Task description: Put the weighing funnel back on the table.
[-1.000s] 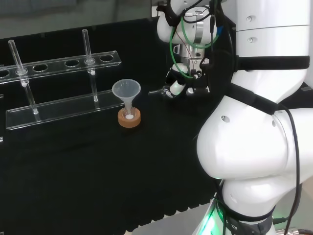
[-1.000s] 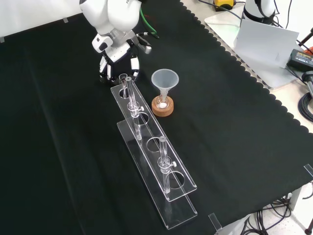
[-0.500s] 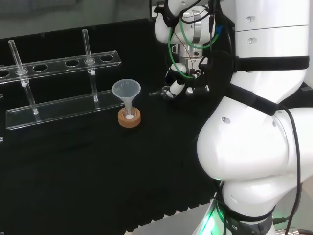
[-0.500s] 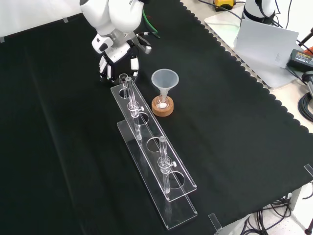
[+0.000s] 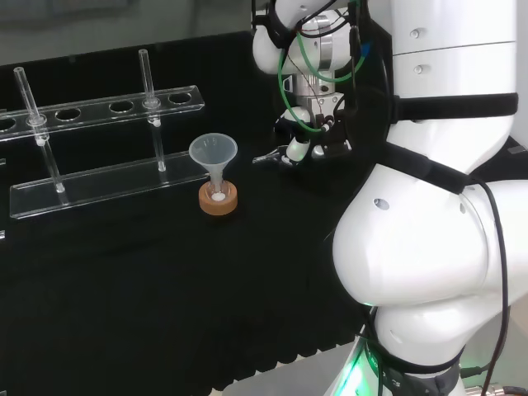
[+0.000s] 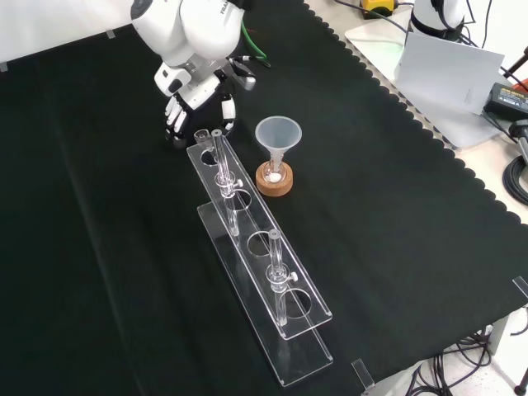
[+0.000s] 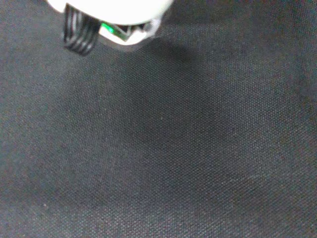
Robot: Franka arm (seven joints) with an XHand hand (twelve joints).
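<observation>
— Where's the weighing funnel (image 5: 266,156)?
— It seems to be the slim pale piece jutting from the hand (image 5: 307,147) in the head view, between opening fingers, down on the cloth (image 5: 124,272).
— Nearby?
— The funnel (image 5: 214,152) on its cork ring (image 5: 219,199) stands to the left. In the front view, the rack's (image 6: 247,239) far end is just beside the hand.

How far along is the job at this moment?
Done: the hand sits low over the cloth, beside the end of the test tube rack. In hand: whether it carries anything is hidden. Left: likely opening fully and lifting away.
</observation>
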